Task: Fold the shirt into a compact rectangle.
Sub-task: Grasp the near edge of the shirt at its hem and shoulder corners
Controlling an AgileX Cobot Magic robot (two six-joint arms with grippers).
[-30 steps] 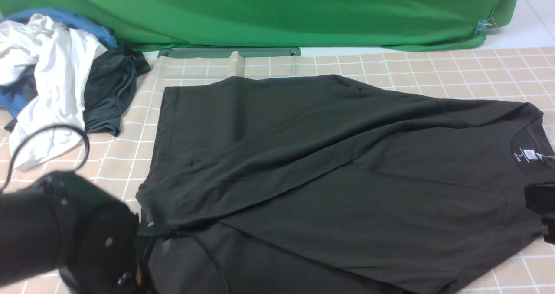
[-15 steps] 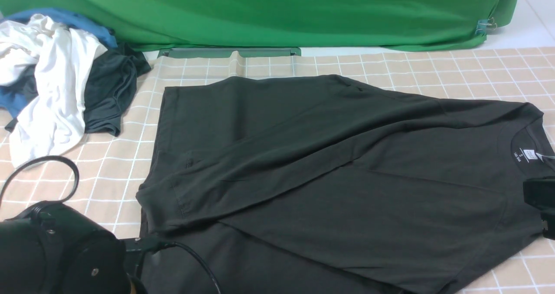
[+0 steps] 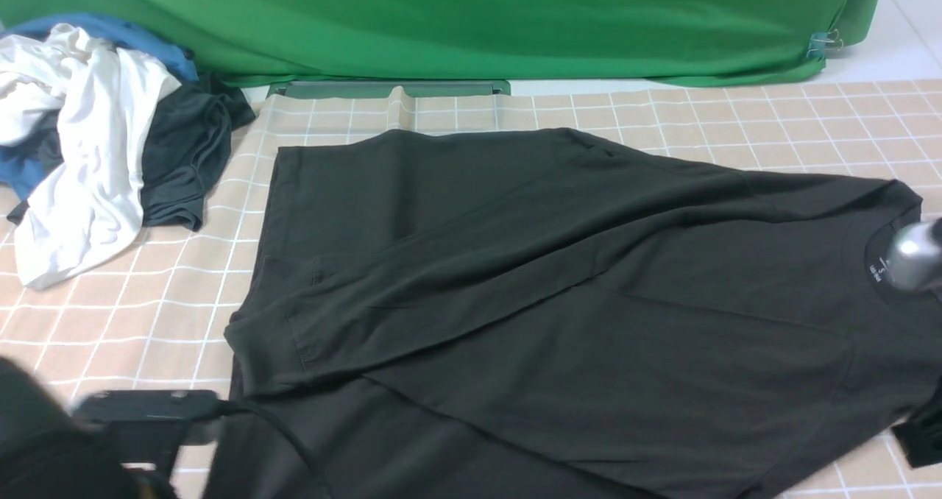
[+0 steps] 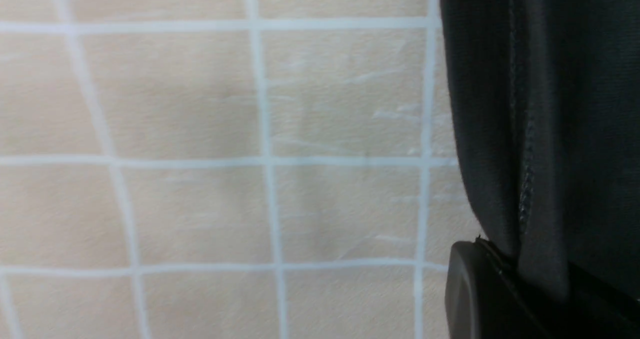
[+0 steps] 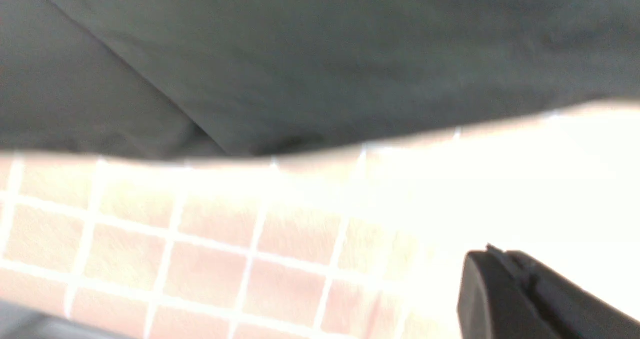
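Note:
The black shirt point(image 3: 559, 300) lies spread on the checked cloth, collar to the right, with one side folded diagonally across its body. My left gripper point(image 3: 210, 408) sits low at the shirt's near left hem. In the left wrist view this gripper point(image 4: 530, 284) is shut on the stitched hem of the shirt point(image 4: 545, 129). My right gripper point(image 3: 923, 434) shows only partly at the right edge, beside the shirt's shoulder; a silver part of that arm covers the neck label. In the right wrist view its jaws point(image 5: 492, 274) are shut with no cloth showing between them, and the shirt point(image 5: 320, 54) lies beyond them.
A heap of white, blue and dark grey garments point(image 3: 96, 131) lies at the far left. A green backdrop point(image 3: 471, 20) hangs behind the table. The checked cloth point(image 3: 147, 293) shows bare left of the shirt and along the far right.
My left arm has dropped back toward the near edge and its jaws have closed on the hem, which shifted slightly left. The right arm has moved, now hiding the neck label.

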